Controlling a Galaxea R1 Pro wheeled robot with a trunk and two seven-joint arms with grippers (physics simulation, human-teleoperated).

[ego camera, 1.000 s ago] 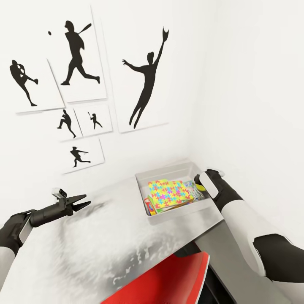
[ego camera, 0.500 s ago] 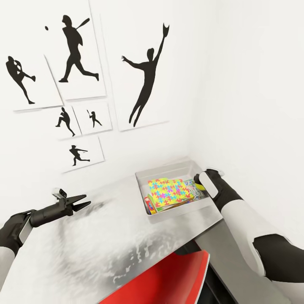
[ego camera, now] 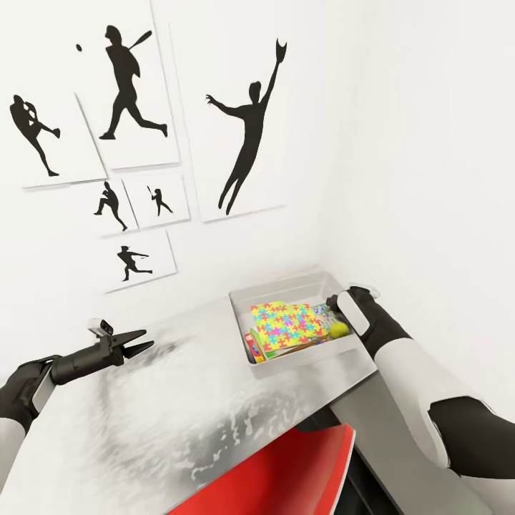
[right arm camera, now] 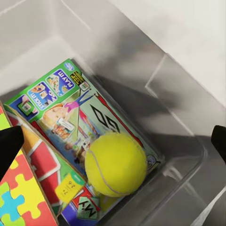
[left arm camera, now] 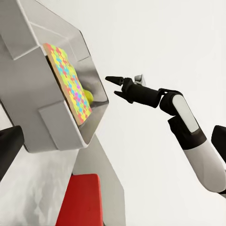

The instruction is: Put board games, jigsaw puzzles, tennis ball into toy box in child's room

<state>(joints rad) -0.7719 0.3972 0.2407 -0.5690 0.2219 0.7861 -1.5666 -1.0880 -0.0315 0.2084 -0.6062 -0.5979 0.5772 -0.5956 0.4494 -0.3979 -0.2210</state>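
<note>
On the left, the left tool (ego camera: 136, 343) is hanging over the bare near stretch of the counter (ego camera: 179, 400), well apart from the bin; its two dark fingers are spread wide and are gripping nothing. My read is that it is simply parked out of the way so the other arm has room to work.

Moving right, the toy box (ego camera: 300, 357) is sitting near the counter's far corner by the wall. A jigsaw puzzle (ego camera: 286, 322) is lying on top of the stack inside, its bright interlocking pieces facing up, with printed board games (right arm camera: 70, 113) lying flat beneath and beside it. They are lying flat, probably because that is how such thin boxes pack best in a shallow bin.

Further right, the tennis ball (right arm camera: 117, 164) is resting on a game lid in the box's corner, touching no finger. In the head view the ball (ego camera: 338, 329) is showing just below the right tool (ego camera: 335, 304).

The right tool is hovering above that corner with its fingers parted wide, their dark tips framing the edges of the right wrist view with empty air between them. In the left wrist view, the right tool (left arm camera: 113, 87) is likewise showing its prongs apart. The ball looks delivered, so the collecting appears close to complete, though whether every toy is inside I cannot tell.
</note>
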